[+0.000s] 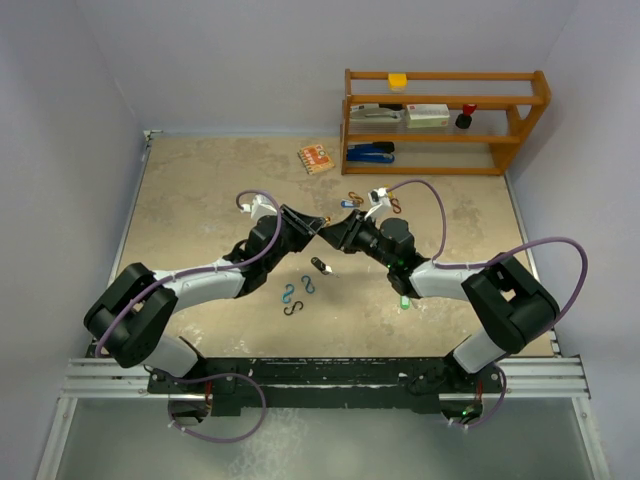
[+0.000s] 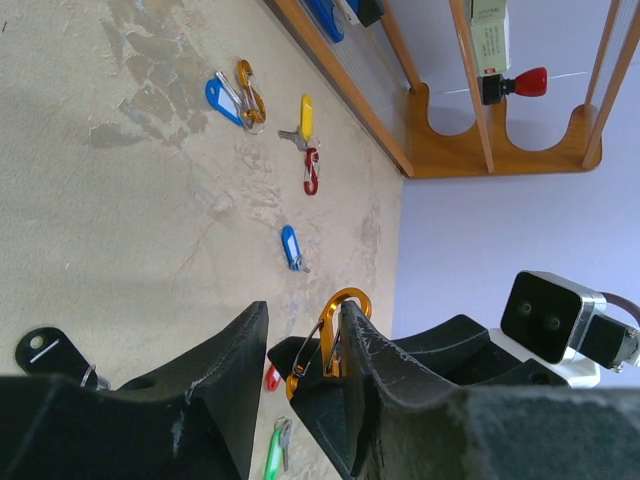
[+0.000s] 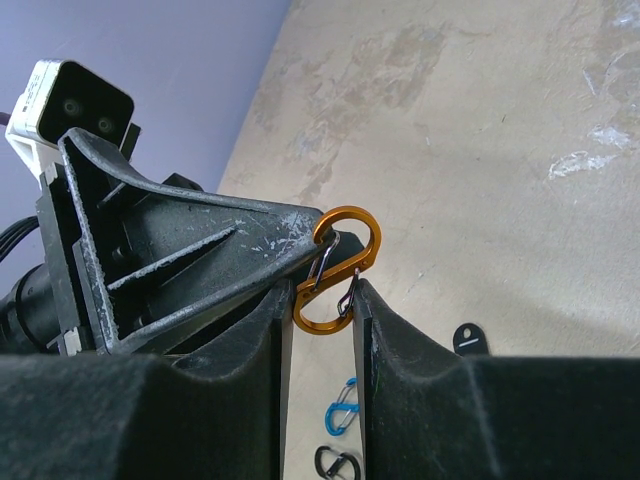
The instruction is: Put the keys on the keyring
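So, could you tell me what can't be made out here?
Top view: the orange clip is mostly hidden where the left pincer and right pincer meet.
Left wrist view: the red tag sits mostly behind pincer fingers; the green tag is cut by the bottom edge.
Right wrist view: whether the right pincer actually presses the clip is too close to tell.

Left gripper (image 2: 303, 325) bottom centre, fingers apart, orange carabiner (image 2: 345, 292) against the right-hand finger. Floor: blue key (image 2: 291, 247) centre, yellow key (image 2: 303, 118) above it, green key (image 2: 275, 452) bottom edge, black key (image 2: 45, 350) lower left. Wooden shelf (image 2: 480, 160) upper right.
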